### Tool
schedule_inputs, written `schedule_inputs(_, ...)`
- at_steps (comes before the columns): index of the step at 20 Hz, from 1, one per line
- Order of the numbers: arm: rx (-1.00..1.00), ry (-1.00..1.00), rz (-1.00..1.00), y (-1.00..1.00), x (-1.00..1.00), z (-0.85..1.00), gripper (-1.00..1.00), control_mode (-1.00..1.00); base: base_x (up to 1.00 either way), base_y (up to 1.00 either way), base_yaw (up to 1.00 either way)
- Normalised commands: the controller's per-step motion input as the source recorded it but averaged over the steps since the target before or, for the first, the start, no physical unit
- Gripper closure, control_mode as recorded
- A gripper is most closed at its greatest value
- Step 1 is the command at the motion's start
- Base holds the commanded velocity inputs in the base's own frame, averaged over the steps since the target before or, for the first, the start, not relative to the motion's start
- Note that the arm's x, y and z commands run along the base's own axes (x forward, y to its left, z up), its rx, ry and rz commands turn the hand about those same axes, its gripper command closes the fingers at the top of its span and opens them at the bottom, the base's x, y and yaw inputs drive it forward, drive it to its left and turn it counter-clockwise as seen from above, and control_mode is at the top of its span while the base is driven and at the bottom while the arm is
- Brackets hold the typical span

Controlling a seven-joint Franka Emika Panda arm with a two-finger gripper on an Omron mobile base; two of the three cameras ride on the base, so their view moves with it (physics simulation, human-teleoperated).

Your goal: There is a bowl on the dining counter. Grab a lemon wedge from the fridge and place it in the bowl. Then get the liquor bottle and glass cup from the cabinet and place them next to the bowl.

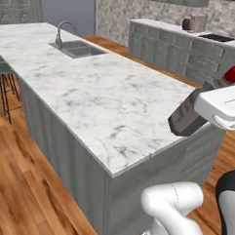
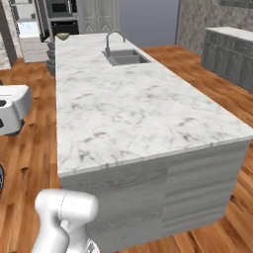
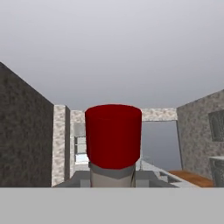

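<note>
Liquor bottle (image 1: 188, 116): dark grey cylindrical body, pale neck, glossy red cap, lying tilted in mid-air past the near right edge of the bench (image 1: 91, 89), cap end raised to the right. In the hand view the red cap (image 3: 113, 135) stands as a smooth squat cylinder above a pale collar.

Pincer: fingers hidden behind the white hand casing; clenched on the liquor bottle.

Bench: long island, white marble top with grey veining, grey panelled sides. Steel sink (image 1: 78, 49) with curved faucet at the far end. A small bowl (image 2: 62, 35) sits at its far corner. Floor: warm wood planks.
</note>
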Motion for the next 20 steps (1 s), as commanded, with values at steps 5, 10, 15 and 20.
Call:
schedule_inputs(5, 0.0, 0.0, 0.0, 0.0, 0.0, 0.0, 1.0, 1.0, 0.3, 1.0, -0.17)
schedule_inputs(10, 0.0, 0.0, 0.0, 0.0, 0.0, 0.0, 1.0, 1.0, 0.5, 1.0, -0.22)
schedule_inputs(15, 0.0, 0.0, 0.0, 0.0, 0.0, 0.0, 1.0, 1.0, 0.59, 1.0, -0.24)
schedule_inputs(20, 0.0, 0.0, 0.0, 0.0, 0.0, 0.0, 1.0, 1.0, 0.59, 1.0, -0.24)
